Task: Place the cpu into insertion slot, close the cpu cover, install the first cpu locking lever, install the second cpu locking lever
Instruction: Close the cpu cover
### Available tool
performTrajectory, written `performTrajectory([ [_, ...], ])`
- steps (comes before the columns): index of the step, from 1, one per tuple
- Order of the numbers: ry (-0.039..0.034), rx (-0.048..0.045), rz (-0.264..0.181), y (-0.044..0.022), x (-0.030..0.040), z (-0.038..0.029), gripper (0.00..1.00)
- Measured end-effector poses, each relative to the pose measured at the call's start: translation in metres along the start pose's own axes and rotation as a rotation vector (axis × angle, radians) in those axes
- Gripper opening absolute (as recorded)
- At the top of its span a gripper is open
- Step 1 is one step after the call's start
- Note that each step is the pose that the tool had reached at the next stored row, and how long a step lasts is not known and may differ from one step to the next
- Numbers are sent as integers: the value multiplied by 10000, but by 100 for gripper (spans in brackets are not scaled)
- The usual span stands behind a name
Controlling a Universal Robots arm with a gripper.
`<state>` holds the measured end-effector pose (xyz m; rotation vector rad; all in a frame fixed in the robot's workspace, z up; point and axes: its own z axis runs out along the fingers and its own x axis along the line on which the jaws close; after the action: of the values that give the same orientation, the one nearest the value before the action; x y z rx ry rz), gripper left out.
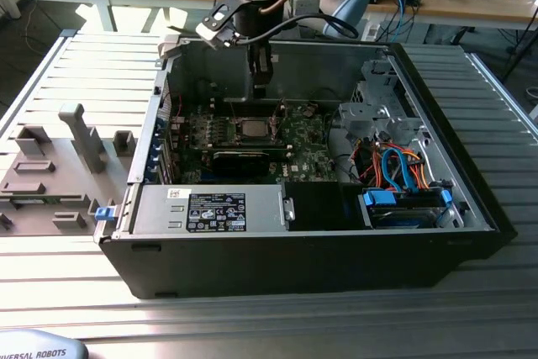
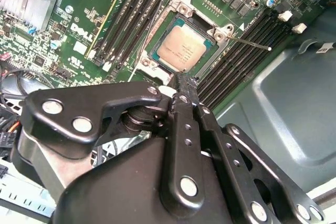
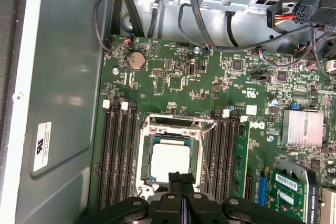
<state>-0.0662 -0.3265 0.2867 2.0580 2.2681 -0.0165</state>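
Observation:
The cpu (image 3: 169, 162) (image 2: 182, 48), a silver-topped square chip, lies flat in the insertion slot (image 2: 147, 62) on the green motherboard (image 1: 303, 145). The silvery cpu cover (image 3: 176, 123) (image 2: 184, 8) stands open at one end of the socket, a frame with a window. A thin wire locking lever (image 2: 252, 43) sticks out sideways over the memory slots. A second thin rod (image 2: 149, 24) runs along the other side of the socket. My gripper (image 3: 181, 178) (image 2: 184, 85) (image 1: 260, 88) hangs just above the socket's edge, shut and holding nothing.
The board sits inside an open black computer case (image 1: 471, 199) on a slatted metal table. Memory slots (image 3: 118, 156) flank the socket. Cables and a drive bay (image 1: 403, 182) fill the exterior view's right. A grey fixture (image 1: 59, 166) stands outside the case on the exterior view's left.

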Motion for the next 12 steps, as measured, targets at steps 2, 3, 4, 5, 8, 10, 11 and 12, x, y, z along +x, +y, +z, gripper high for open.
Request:
performTrajectory([
  [2, -2, 2, -2, 9, -2, -1, 11],
  [3, -3, 3, -1, 18, -2, -1, 11],
  [4, -2, 1, 0, 29, -3, 0, 11],
  [5, -1, 0, 0, 45, -4, 1, 11],
  [8, 0, 0, -1, 82, -8, 4, 11],
  [10, 0, 0, 0, 107, -11, 5, 11],
  [11, 1, 0, 0, 121, -12, 6, 11],
  [12, 1, 0, 0, 129, -12, 6, 11],
])
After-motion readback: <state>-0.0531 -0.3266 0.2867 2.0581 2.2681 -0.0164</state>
